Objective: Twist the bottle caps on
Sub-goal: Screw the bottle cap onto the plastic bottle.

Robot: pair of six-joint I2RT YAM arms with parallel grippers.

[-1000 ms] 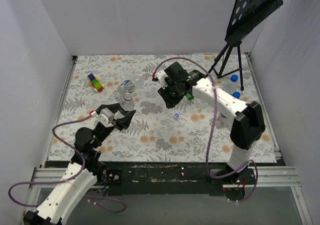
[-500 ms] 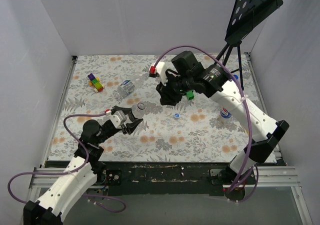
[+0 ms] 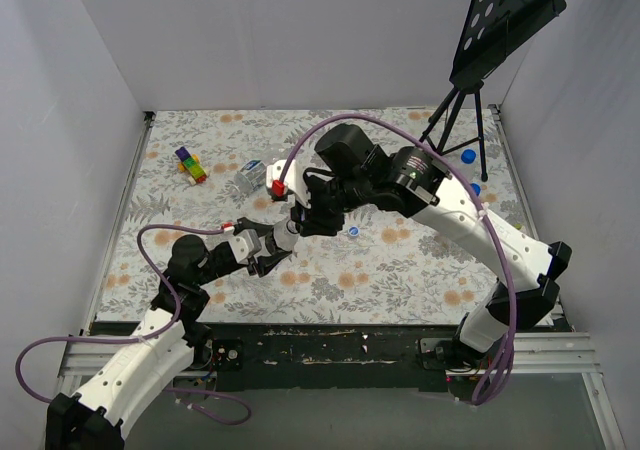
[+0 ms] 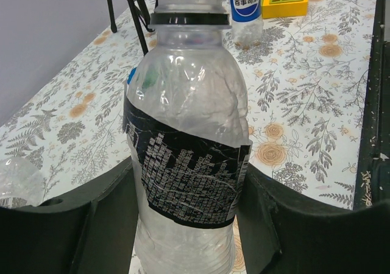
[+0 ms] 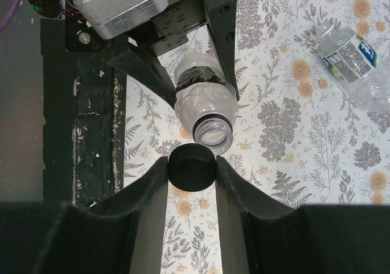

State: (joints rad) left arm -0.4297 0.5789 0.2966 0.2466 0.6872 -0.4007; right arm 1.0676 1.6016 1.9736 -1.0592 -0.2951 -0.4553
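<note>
**Black cap held at the mouth of the gripped bottle**

Near the middle of the floral counter [image 3: 400,270], the left end effector [image 3: 268,250] is closed narrowly around the body of a clear black-labelled bottle [image 4: 186,134], one finger on each side of the label. The bottle is lifted off the counter and tilted, with its open neck pointing towards 1 o'clock in the overhead view.

The right end effector [image 3: 303,222] reaches in from 2 o'clock and pinches a black cap [image 5: 192,165] by its rim between both fingers. In the right wrist view the cap sits just in front of the bottle's open mouth. Whether the two touch cannot be told.

A blue cap [image 3: 353,232] lies loose on the counter at 3 o'clock from the bottle, just beside the right end effector. Two more blue caps [image 3: 467,156] lie near the counter's right edge at about 2 o'clock, by the feet of a black music stand [image 3: 500,30].

A second clear bottle with a blue-and-white label [image 3: 250,178] lies on its side at 11 o'clock. Beyond it, the multicoloured toy blocks [image 3: 190,163] sit near the left wall. The left wrist view also shows a Pepsi bottle [image 4: 246,6] standing upright on the counter behind the held bottle, with a yellow block [image 4: 280,3] just beside it.
</note>
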